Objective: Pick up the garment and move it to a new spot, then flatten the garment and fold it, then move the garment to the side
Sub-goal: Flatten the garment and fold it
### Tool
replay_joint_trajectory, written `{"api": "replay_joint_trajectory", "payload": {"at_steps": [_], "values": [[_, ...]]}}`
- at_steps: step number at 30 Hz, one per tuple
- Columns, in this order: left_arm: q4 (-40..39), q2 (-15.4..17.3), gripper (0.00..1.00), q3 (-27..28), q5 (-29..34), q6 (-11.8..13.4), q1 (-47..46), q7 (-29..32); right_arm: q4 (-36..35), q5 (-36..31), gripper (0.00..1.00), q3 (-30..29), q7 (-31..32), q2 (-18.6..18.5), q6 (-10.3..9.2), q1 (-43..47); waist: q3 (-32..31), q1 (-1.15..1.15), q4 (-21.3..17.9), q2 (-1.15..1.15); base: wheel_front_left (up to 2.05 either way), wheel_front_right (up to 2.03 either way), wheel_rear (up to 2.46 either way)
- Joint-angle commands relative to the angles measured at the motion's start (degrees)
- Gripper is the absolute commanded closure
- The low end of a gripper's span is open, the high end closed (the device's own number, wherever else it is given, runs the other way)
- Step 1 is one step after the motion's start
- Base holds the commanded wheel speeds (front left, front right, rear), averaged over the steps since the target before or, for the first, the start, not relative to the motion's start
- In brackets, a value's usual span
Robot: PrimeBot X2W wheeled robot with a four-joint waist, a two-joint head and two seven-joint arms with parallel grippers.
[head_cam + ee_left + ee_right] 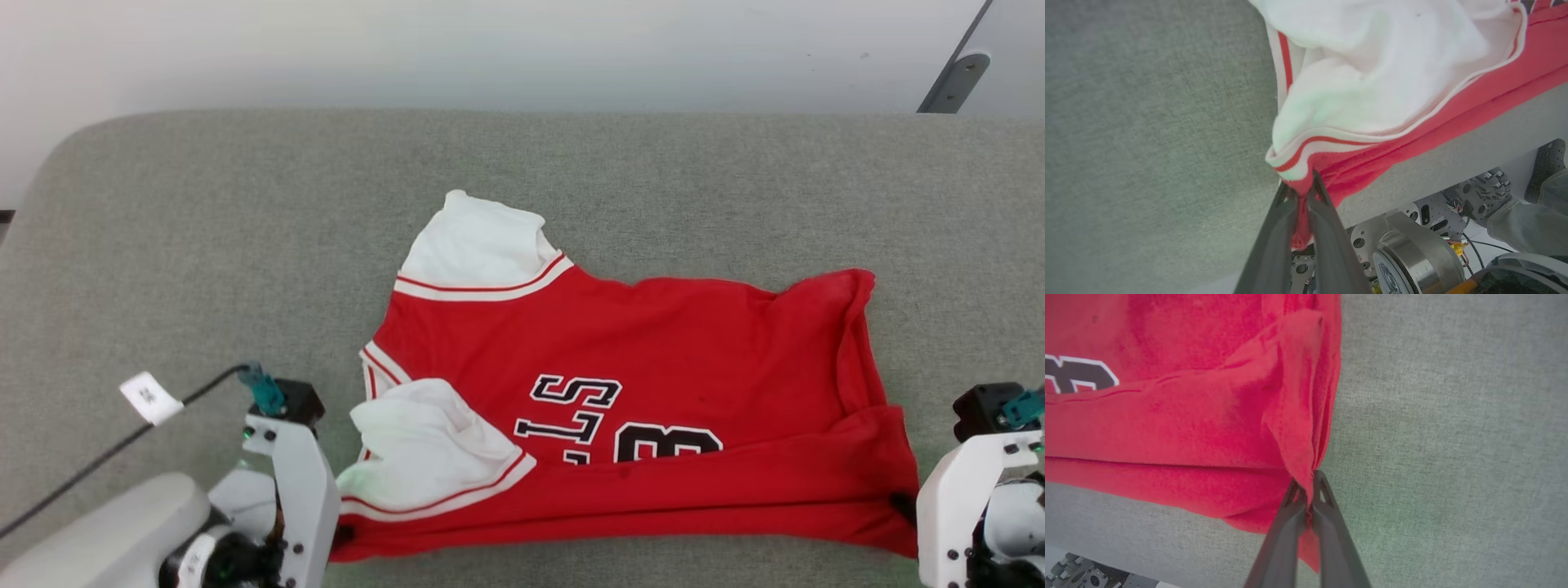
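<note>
**Left gripper**: clenched. A bunch of red cloth and striped trim is pinched between the two dark fingers, at the garment's near left corner. The pinch lies at the front edge of the grey fabric surface.

**Right gripper**: clenched. A gathered fold of red cloth is clamped at the tips, at the garment's near right corner, with a small tail of cloth hanging below the grip. The pale wrist housing is seen at the lower right of the head view.

**Garment**: red T-shirt with white sleeves.
- It is spread across the middle and right of the surface, close to its front edge and well apart from the back edge.
- The collar end is turned left and the hem end right.
- One white sleeve is laid out flat toward the back edge.
- The other sleeve is crumpled on the red body near the left grip.
- A long band along the near side is folded up over the body.
- The black-and-white lettering is partly covered by that band.

**Black cable**: plugged into the left gripper's wrist and hanging above the front left of the surface, with a white tag attached.
</note>
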Motion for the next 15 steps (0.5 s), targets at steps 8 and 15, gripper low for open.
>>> {"api": "replay_joint_trajectory", "payload": {"at_steps": [8,15], "values": [[3.2,-1.8,0.04,-0.6,1.0,-0.3,1.8,-2.3,3.0,-0.8,0.54,1.1,-3.0,1.3,-0.13,-0.9,0.3,0.00,-0.7,0.00,0.00,0.00,0.00],[4.7,-1.5,0.00,0.6,1.6,-1.7,-1.1,-2.4,2.6,0.4,0.00,1.5,-4.1,0.7,-0.13,-2.7,0.3,0.00,-1.3,0.00,0.00,0.00,0.00]]}}
